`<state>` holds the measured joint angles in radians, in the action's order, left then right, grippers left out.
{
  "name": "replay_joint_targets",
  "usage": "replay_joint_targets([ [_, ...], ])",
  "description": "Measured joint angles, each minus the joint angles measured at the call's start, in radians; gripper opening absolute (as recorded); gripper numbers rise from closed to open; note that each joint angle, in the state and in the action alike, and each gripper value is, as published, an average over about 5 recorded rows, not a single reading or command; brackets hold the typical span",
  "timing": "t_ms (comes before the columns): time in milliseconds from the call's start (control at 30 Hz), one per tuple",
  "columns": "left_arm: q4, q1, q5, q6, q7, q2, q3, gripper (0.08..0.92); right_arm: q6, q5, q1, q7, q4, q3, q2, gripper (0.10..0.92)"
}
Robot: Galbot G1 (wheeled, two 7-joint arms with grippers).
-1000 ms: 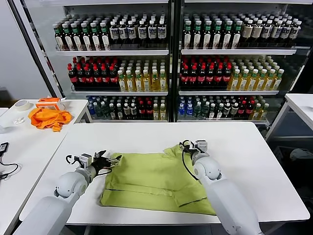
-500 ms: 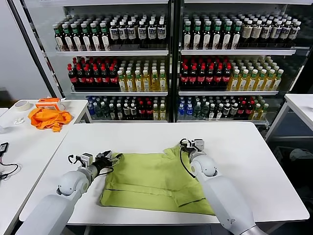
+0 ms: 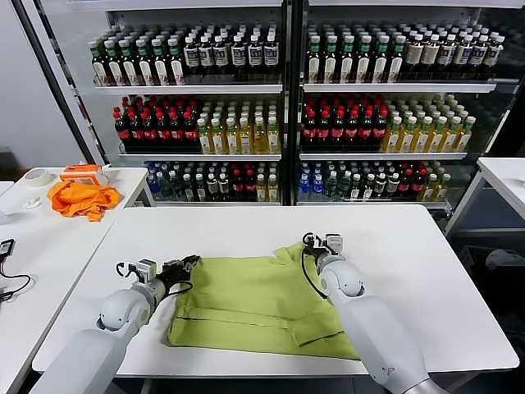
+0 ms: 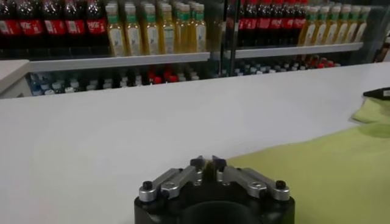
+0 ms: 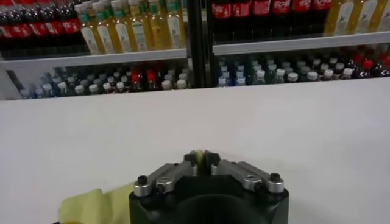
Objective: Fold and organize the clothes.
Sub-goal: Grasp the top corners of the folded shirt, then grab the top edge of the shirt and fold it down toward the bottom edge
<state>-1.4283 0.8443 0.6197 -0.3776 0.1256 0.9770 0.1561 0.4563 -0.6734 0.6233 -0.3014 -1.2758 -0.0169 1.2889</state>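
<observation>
Both tools (image 3: pixel 190 263) (image 3: pixel 312 244) pinching T-shirt (image 3: pixel 254 300) far corners.

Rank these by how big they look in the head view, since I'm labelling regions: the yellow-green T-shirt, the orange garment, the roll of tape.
1. yellow-green T-shirt, largest, though nearest the camera.
2. orange garment, on the side table farther off.
3. roll of tape, smallest, beside the orange garment.
</observation>
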Motion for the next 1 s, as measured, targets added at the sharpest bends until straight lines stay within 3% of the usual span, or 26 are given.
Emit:
replay_joint_targets([
  [100,-0.005,0.003,0.01,0.007,0.0,-0.001,0.004,0.088,-0.007,-0.014,0.011,0.0,-0.025,-0.005,-0.01,0.104],
  [467,-0.085,0.044,0.071,0.023,-0.014,-0.04,0.026,0.084,0.013,-0.064,0.1,-0.039,-0.266,-0.03,-0.089,0.104],
  [1000,-0.277,0.221,0.091,0.063,-0.025,-0.118,0.091,0.084,0.043,-0.04,0.389,-0.045,-0.621,-0.144,-0.214,0.104],
])
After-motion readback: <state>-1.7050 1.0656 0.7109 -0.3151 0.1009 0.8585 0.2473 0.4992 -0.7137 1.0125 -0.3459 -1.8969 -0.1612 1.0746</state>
